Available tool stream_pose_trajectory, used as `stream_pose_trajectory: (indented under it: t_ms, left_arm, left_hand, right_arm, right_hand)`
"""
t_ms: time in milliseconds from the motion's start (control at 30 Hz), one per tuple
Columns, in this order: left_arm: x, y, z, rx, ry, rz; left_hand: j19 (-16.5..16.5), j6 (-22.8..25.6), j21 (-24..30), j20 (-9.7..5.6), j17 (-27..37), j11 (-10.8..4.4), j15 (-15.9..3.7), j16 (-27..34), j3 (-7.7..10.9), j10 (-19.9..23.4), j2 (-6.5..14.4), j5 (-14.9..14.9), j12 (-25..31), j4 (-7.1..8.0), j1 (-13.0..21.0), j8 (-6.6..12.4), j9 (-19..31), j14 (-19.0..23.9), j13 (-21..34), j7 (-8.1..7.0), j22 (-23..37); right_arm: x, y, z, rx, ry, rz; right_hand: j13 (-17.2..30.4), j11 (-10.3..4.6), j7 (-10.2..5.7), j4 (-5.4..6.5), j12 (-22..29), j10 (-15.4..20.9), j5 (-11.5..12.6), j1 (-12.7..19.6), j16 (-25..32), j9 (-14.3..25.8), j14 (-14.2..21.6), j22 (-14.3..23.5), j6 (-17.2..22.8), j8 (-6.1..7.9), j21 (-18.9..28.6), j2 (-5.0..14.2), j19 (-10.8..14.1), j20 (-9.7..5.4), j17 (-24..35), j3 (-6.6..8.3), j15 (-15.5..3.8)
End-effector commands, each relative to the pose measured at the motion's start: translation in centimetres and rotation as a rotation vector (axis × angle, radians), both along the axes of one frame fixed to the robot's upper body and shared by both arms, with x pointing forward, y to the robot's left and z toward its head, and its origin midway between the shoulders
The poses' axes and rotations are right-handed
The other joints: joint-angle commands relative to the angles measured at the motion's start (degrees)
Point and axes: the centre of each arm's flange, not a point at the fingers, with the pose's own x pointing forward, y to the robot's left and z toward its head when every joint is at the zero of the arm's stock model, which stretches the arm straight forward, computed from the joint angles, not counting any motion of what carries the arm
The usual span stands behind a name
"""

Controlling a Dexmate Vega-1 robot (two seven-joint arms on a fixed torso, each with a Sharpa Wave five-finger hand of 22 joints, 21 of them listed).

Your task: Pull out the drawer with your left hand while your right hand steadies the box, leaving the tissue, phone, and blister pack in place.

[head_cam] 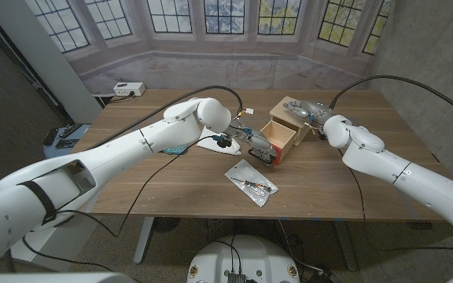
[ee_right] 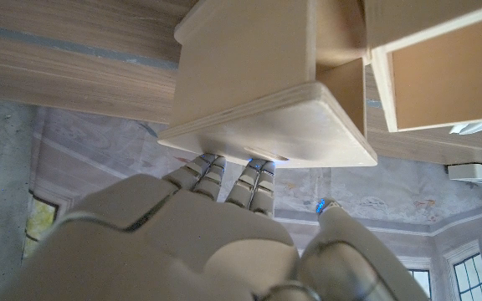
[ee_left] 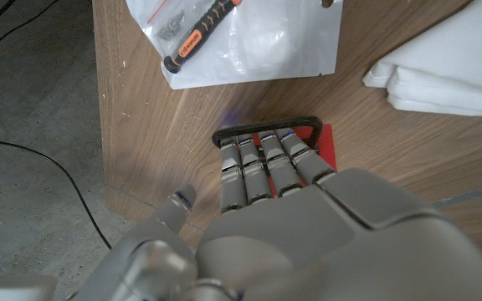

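The small wooden box [head_cam: 296, 118] stands at the table's far right middle, and its drawer [head_cam: 278, 135] is pulled out toward the table's middle. My right hand [head_cam: 308, 110] lies over the box's top, fingers [ee_right: 224, 177] pressing its plywood edge [ee_right: 266, 134]. My left hand [head_cam: 262, 147] is just in front of the drawer; its straight fingers [ee_left: 266, 163] reach over the drawer's red front with its black handle. The white folded tissue [head_cam: 211, 143] [ee_left: 442, 79] lies beside that hand. A clear pack with a small tool [head_cam: 251, 182] [ee_left: 233, 38] lies nearer the front.
A teal flat item [head_cam: 178, 148] shows under my left forearm. A white power strip [head_cam: 129, 89] sits at the far left corner. Black cables [head_cam: 211, 90] arc over the table from both arms. The table's front edge [ee_left: 107, 142] is well away from my left hand.
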Motion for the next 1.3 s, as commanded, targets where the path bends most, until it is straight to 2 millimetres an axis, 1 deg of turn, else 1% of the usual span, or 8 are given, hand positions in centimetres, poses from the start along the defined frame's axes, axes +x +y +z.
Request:
stream_pose_trajectory:
  t_ms: [33, 167, 467, 733, 833, 1133, 1233, 1300]
  left_arm:
    - [-0.6, 0.2, 0.3, -0.008, -0.012, -0.006]
    - [-0.7, 0.3, 0.3, -0.012, -0.013, -0.005]
    - [-1.0, 0.6, 0.2, -0.011, -0.024, -0.004]
    - [-1.2, 0.9, 0.3, -0.013, -0.043, -0.013]
    - [-1.2, 1.1, 0.4, -0.014, -0.046, -0.011]
    - [-1.1, 1.6, 0.7, -0.021, -0.056, -0.013]
    - [-1.1, 1.8, 0.8, -0.026, -0.059, -0.016]
    - [-1.1, 1.9, 0.8, -0.028, -0.063, -0.018]
  left_hand:
    - [-0.1, -0.2, 0.0, 0.21, 0.2, 0.67, 0.19, 0.2, 0.49, -0.5, 0.2, 0.2, -0.1, 0.16, -0.6, 0.07, 0.2, 0.0, 0.1, -0.03, 0.2]
    - [-0.1, -0.3, 0.0, 0.22, 0.2, 0.34, 0.23, 0.2, 0.51, -0.6, 0.2, 0.2, -0.1, 0.15, -0.6, 0.05, 0.2, -0.1, 0.1, -0.09, 0.2]
    - [-0.2, -1.0, 0.0, 0.2, 0.2, 0.53, 0.36, 0.0, 0.59, -1.2, 0.1, 0.2, -0.3, 0.07, -0.5, -0.14, 0.2, -0.7, 0.1, -0.08, 0.2]
    - [-1.3, -4.1, -0.3, 0.55, 0.1, 1.34, 0.93, -0.5, 0.76, -4.3, 0.0, 0.3, -1.1, -0.27, -0.4, -0.7, 0.2, -3.3, 0.0, -0.52, 0.2]
    - [-2.2, -5.0, -0.6, 1.05, 0.1, 1.75, 1.36, -0.7, 0.85, -5.7, -0.1, 0.3, -1.3, -0.51, -0.2, -0.73, 0.2, -4.7, 0.0, -0.74, 0.2]
    - [-2.3, -5.6, -0.5, 1.09, 0.0, 1.75, 1.47, -0.6, 0.91, -5.9, -0.1, 0.3, -1.1, -0.66, -0.1, -0.73, 0.2, -5.2, 0.0, -0.83, 0.2]
    - [-2.5, -6.4, -0.6, 1.21, 0.0, 2.31, 1.62, -0.5, 0.94, -6.5, -0.2, 0.3, -1.2, -0.79, 0.0, -0.82, 0.2, -5.7, 0.0, -1.06, 0.3]
    - [-2.8, -7.2, -0.6, 1.39, 0.0, 2.27, 1.74, -0.5, 0.96, -6.9, -0.2, 0.3, -1.2, -0.86, 0.0, -0.91, 0.2, -6.0, 0.0, -1.76, 0.3]
  right_arm:
    - [-0.3, 0.4, -0.2, -0.002, 0.002, 0.007]
    - [-0.4, 0.5, -0.3, -0.001, 0.002, 0.008]
    - [-0.7, 0.6, -0.4, -0.003, -0.001, 0.008]
    - [-0.9, 0.8, -0.5, -0.002, -0.001, 0.007]
    - [-0.9, 0.9, -0.5, -0.004, -0.001, 0.006]
    - [-1.0, 1.7, 0.0, -0.013, -0.008, 0.013]
    - [-1.1, 2.0, 0.2, -0.016, -0.015, 0.016]
    - [-1.2, 2.2, 0.4, -0.019, -0.021, 0.016]
  right_hand:
    - [0.2, 1.38, 0.37, 0.11, 0.5, 1.4, 0.3, -0.2, 0.2, 0.1, 0.3, 0.3, 0.1, 0.29, 0.4, 2.23, 0.5, -0.55, 0.3, 0.23, 0.01]
    - [0.2, 1.29, 0.4, 0.1, 0.5, 1.4, 0.3, -0.2, 0.2, 0.1, 0.3, 0.3, 0.1, 0.29, 0.5, 2.22, 0.5, -0.51, 0.3, 0.26, -0.04]
    - [0.2, 1.44, 0.39, 0.08, 0.5, 1.3, 0.3, -0.1, 0.2, 0.1, 0.4, 0.3, 0.1, 0.3, 0.5, 2.19, 0.6, -0.51, 0.2, 0.36, -0.04]
    - [0.2, 1.37, 0.39, 0.05, 0.5, 1.3, 0.3, 0.0, 0.2, 0.1, 0.4, 0.3, 0.1, 0.3, 0.5, 2.16, 0.6, -0.51, 0.2, 0.45, -0.07]
    - [0.2, 1.36, 0.42, 0.04, 0.5, 1.3, 0.3, 0.0, 0.2, 0.1, 0.5, 0.3, 0.0, 0.29, 0.5, 2.15, 0.6, -0.48, 0.2, 0.46, -0.08]
    - [0.2, 1.57, 0.47, -0.04, 0.4, 1.3, 0.4, 0.1, 0.2, 0.1, 0.4, 0.3, 0.0, 0.3, 0.5, 2.12, 0.7, -0.51, 0.1, 0.57, -0.07]
    - [0.2, 1.6, 0.57, -0.07, 0.4, 1.2, 0.4, 0.2, 0.2, 0.1, 0.5, 0.3, 0.1, 0.31, 0.5, 2.09, 0.7, -0.51, 0.1, 0.61, -0.09]
    - [0.2, 1.63, 0.59, -0.11, 0.4, 1.2, 0.4, 0.2, 0.2, 0.1, 0.4, 0.3, 0.0, 0.3, 0.5, 2.06, 0.7, -0.51, 0.1, 0.65, -0.1]
